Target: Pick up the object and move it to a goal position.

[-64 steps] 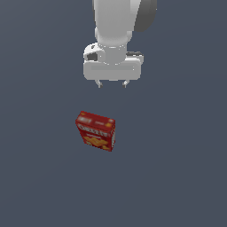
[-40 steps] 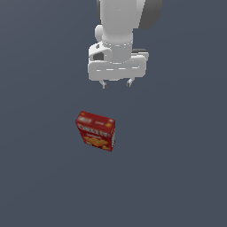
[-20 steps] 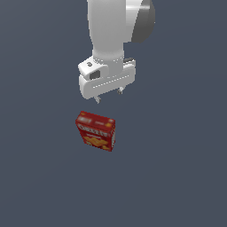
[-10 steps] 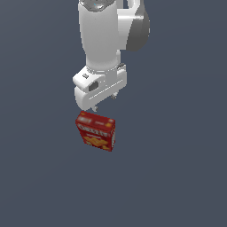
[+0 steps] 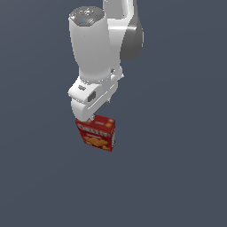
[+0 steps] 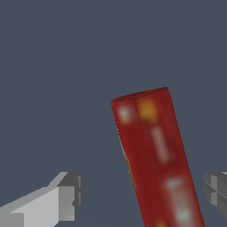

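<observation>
The task is sitting at its early stage: the small red rectangular cardboard box with white lettering and a yellow-orange cracker picture (image 5: 96, 132) is standing on the flat grey-blue bench (image 5: 177, 177), not yet gripped and not yet lifted. The grasp, the lift and the carry to the goal position all appear to be left to do, and no goal marker is showing in either view.

The white robot arm's pincer (image 6: 142, 193) is hanging directly over the box, its body covering the box's upper edge in the exterior view. It is standing wide open and holding nothing. In the wrist view the narrow top face of the box (image 6: 155, 155) is lying between the two fingers (image 6: 66, 195), clearly nearer to the one at the frame's edge than to the other, with bare bench showing on both sides, so neither finger is touching it. The box is also running slightly askew to the line between the fingers.
</observation>
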Robot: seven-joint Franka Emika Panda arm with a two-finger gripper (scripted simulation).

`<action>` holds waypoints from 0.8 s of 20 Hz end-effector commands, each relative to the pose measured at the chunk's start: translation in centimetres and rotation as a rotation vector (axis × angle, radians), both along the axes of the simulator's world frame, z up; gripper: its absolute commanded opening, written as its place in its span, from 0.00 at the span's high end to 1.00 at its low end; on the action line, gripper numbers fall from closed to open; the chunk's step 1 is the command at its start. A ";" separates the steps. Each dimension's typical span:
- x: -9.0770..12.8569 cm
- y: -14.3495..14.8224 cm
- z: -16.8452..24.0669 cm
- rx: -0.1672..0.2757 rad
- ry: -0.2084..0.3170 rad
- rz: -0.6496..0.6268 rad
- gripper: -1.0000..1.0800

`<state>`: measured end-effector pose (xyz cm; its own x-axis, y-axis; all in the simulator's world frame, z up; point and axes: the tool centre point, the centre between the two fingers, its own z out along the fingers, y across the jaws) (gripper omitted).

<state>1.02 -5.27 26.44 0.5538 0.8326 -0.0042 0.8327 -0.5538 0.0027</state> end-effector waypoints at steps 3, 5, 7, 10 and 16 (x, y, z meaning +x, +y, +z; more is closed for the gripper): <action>0.8 -0.9 -0.8 0.001 0.001 0.103 0.04; 1.1 -1.2 -1.1 0.002 0.001 0.141 0.04; 1.3 -1.5 -1.4 0.003 0.001 0.174 0.04; 1.6 -1.9 -1.7 0.003 0.001 0.215 0.04; 2.0 -2.3 -2.2 0.005 0.001 0.265 0.04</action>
<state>2.92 -7.53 24.37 0.3274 0.9449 -0.0007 0.9449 -0.3274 -0.0002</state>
